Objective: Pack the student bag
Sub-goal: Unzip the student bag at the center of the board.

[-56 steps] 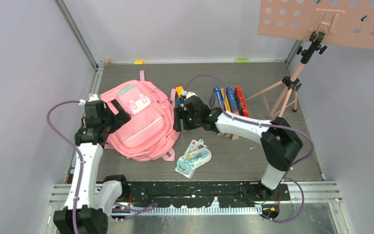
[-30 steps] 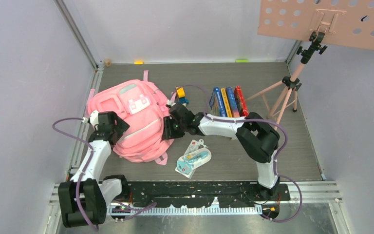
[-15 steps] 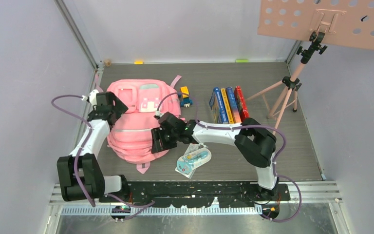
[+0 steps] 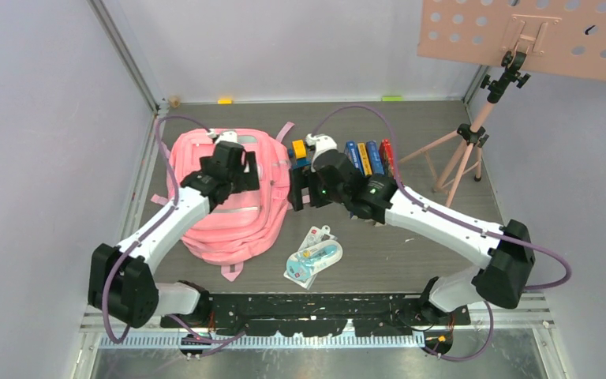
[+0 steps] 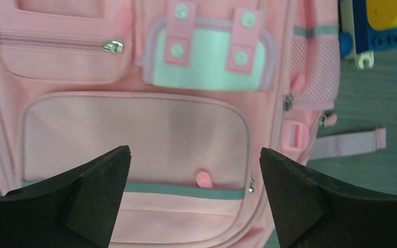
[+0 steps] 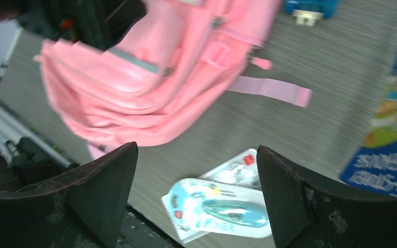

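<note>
Since the right fingers [image 6: 98,188] let go, now wide and empty at the backpack's [image 4: 237,233] three o'clock, it lies straightened. The left fingers [image 5: 90,199] hover wide open above; unzipping likely follows.

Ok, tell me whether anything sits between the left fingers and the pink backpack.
Nothing visible does. The left fingers are spread open directly over the front of the pink backpack, with only its bare fabric showing between them.

A backpack [image 4: 229,229] lies flat at left centre of the frame. Beside its upper right corner sits a toy [image 4: 298,148], then a row of books [image 4: 371,156]. A packet [image 4: 314,257] lies at lower centre, right of the backpack. A stand [image 4: 471,134] occupies the upper right
</note>
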